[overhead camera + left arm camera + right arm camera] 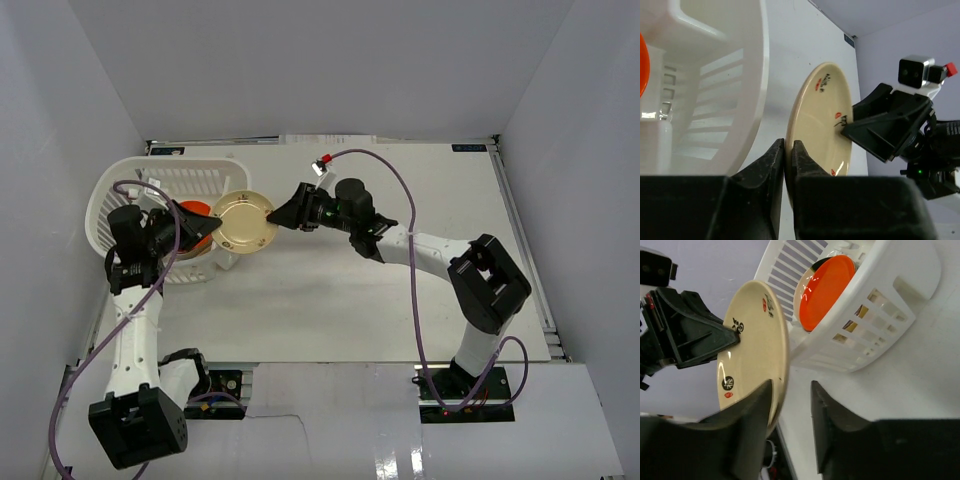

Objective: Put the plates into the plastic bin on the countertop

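A cream plate (245, 222) with small black and red prints is held roughly flat above the countertop (400, 300), just right of the white plastic bin (130, 190). My left gripper (207, 228) is shut on the plate's left rim; in the left wrist view (788, 147) its jaws pinch the plate's edge (820, 120). My right gripper (279, 215) is open, its jaws straddling the plate's right rim (752, 350) with a gap on one side (790, 385). An orange-red plate (827, 285) stands in the bin (890, 295), with another plate partly hidden behind it.
The bin's slotted wall (752, 75) is close on the left of the held plate. White walls surround the countertop. A purple cable (410, 250) runs along the right arm.
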Robot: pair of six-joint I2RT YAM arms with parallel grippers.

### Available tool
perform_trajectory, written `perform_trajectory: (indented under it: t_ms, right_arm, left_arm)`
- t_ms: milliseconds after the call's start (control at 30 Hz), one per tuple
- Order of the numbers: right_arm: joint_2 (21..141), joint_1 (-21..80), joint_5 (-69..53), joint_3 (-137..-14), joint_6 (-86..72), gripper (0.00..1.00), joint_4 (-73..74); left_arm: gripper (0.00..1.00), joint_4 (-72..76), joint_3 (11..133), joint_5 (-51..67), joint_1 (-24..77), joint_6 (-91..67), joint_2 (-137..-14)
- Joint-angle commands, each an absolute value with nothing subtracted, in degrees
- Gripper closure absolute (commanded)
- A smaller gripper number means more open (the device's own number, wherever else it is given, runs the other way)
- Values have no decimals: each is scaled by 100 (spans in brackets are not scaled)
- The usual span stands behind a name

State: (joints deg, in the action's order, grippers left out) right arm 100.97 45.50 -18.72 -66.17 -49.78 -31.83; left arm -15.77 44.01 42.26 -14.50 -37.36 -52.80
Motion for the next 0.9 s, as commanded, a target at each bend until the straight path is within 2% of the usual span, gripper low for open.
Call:
perform_trajectory:
  t_ms: [0,67,200,400,600,733,767,867]
  right_arm:
    - [9791,4553,-2039,-6540,-4905,46,-3498]
    - [9616,4500,-2092,-6329,-4791,31,-3489]
    - [9150,4377,-2171,-5855,-4518,19,-3446]
    - [8272,4307,-1882,-5222,-3755,18,-2796]
    - [7639,4307,-1609,-4835,-3358,19,-2435]
    - [7515,4298,-1591,-4676,-3296,19,-2347]
    - [7489,4298,-1547,-4641,-3287,19,-2338]
    - [7418,4298,-1494,-4535,-3261,19,-2285]
  left_arm:
    - [83,-1555,4850,3675,-1441,-3762,-5194]
    - [85,-1722,5000,3071,-1441,-3753,-5282]
    - [85,-1907,5229,2069,-1503,-3911,-5484]
    - [82,-1898,5212,740,-1810,-4113,-5800]
    - [75,-1854,5106,308,-1995,-4070,-6072]
    - [61,-1942,5238,124,-2021,-3999,-6494]
    - [48,-1968,5264,123,-2021,-3999,-6530]
    - [29,-2004,5247,158,-2013,-3981,-6504]
